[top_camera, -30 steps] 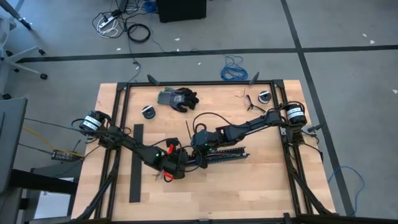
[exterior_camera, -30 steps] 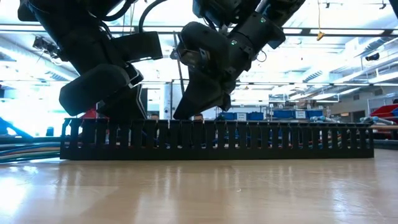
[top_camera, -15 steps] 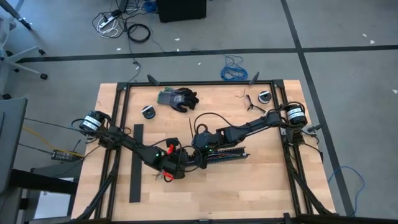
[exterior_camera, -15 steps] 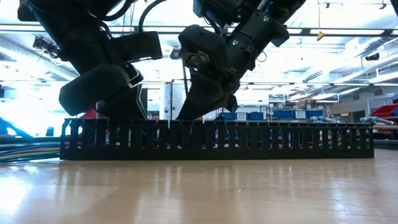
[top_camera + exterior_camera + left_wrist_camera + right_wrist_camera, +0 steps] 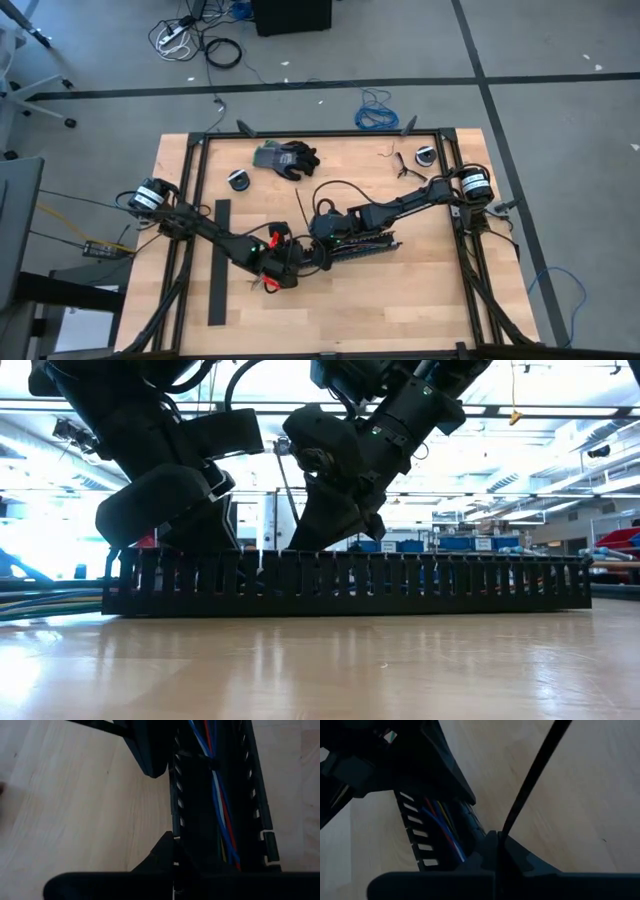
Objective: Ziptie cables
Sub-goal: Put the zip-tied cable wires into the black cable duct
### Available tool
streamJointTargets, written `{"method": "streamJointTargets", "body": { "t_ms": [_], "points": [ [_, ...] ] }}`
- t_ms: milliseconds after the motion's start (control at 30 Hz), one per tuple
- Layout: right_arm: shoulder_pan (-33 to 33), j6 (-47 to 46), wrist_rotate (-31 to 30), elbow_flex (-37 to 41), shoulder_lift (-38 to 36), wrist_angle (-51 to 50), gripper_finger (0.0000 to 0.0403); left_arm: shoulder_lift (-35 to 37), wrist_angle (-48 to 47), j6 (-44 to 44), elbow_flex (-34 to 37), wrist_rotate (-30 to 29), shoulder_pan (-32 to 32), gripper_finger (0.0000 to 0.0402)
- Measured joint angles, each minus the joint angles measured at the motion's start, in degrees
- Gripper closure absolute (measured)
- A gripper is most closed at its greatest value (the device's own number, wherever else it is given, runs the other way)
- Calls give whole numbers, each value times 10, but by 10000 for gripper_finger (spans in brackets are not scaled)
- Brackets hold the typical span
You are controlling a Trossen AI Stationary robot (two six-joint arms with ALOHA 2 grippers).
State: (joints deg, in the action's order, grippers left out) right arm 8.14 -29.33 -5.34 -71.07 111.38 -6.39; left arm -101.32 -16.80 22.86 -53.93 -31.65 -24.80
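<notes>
At the middle of the wooden table (image 5: 420, 290), both dark arms bend over the black slotted channel (image 5: 350, 582), which has swung slightly: in the overhead view its right end now sits a little farther up the table than a second ago, and in the table-level view its left end has slid a touch to the right. The cables (image 5: 220, 805), blue, red and white strands, lie inside the channel, already cinched by a dark tie near one end. The right gripper (image 5: 322, 240), fingers pressed together, pinches the tail of a black zip tie (image 5: 530, 780) that stands up as a thin strip over the channel, now leaning more than before. The left gripper (image 5: 285, 268), also pressed shut, grips the channel wall at its left end. The pull on the tie seems to be dragging the channel, which suggests tightening is under way rather than finished. No brand, label or legible writing shows in any view.
</notes>
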Motion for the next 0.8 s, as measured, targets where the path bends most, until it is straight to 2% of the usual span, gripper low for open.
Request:
{"method": "streamJointTargets", "body": {
  "t_ms": [367, 600, 800],
  "points": [
    [7, -11, -11, 1, 3, 20, 402, 0, 4, -3, 0, -4, 0, 401],
    [12, -32, -6, -1, 50, 60, 402, 0, 7, -4, 0, -5, 0, 401],
    [13, -33, -6, -1, 49, 60, 402, 0, 9, -4, 0, -4, 0, 401]
  ]
}}
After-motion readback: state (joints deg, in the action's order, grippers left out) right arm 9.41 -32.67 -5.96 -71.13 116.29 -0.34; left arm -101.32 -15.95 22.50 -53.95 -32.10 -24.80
